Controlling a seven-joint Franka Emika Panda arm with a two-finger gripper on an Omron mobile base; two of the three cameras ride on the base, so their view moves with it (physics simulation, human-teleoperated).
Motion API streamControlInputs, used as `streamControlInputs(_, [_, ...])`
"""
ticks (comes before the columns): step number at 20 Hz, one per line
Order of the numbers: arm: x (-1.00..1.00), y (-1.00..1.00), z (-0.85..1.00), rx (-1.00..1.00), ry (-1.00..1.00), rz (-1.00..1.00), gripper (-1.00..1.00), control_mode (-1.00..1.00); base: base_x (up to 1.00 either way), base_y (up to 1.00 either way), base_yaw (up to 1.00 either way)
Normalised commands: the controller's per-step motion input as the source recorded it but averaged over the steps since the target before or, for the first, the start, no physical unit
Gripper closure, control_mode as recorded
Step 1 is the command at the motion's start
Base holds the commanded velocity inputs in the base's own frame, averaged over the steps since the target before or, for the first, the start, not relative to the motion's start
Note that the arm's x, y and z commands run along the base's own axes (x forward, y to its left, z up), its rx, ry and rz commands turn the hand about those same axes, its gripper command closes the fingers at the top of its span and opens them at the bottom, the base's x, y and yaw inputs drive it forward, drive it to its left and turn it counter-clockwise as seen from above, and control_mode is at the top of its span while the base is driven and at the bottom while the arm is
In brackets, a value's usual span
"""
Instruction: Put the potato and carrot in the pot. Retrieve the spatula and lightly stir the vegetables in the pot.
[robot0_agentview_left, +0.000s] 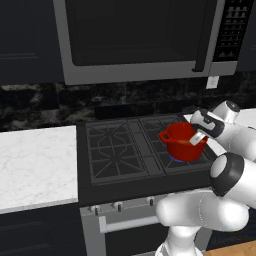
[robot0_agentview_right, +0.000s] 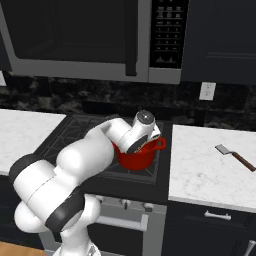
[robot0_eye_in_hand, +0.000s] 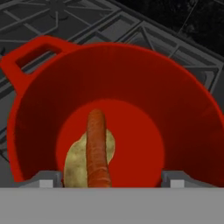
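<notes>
The gripper (robot0_eye_in_hand: 107, 183) hangs released over the pot (robot0_eye_in_hand: 183, 118); carrot (robot0_eye_in_hand: 96, 148) lies on potato (robot0_eye_in_hand: 76, 164) inside, and lifting carelessly might bump the pot's rim

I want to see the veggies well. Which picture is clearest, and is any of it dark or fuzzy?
Hand view: clearest, the carrot lying over the potato inside the brightly lit red pot, edges slightly soft. Left base view: pot sharp, but cabinets and backsplash very dark. Right base view: white arm hides most of the pot; the spatula shows plainly on the pale counter.
</notes>
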Motion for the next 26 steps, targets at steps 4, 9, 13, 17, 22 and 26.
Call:
streamControlInputs(4, [0.13,0.0,-0.01,0.0,0.0,0.0,-1.0,-1.0,0.0,0.0,0.0])
streamControlInputs(9, [-0.2,-0.03,0.15,0.0,-0.02,0.0,-1.0,-1.0,0.0,0.0,0.0])
streamControlInputs(13, [-0.74,0.0,0.38,0.0,-0.19,-0.02,-1.0,-1.0,0.0,0.0,0.0])
streamControlInputs(17, [-0.68,0.0,0.39,0.0,-0.05,-0.09,-1.0,-1.0,0.0,0.0,0.0])
streamControlInputs(22, [-0.61,0.04,0.32,0.0,0.0,-0.14,-1.0,-1.0,0.0,0.0,0.0])
streamControlInputs(26, [-0.34,0.25,0.27,0.0,0.0,-0.28,-1.0,-1.0,0.0,0.0,0.0])
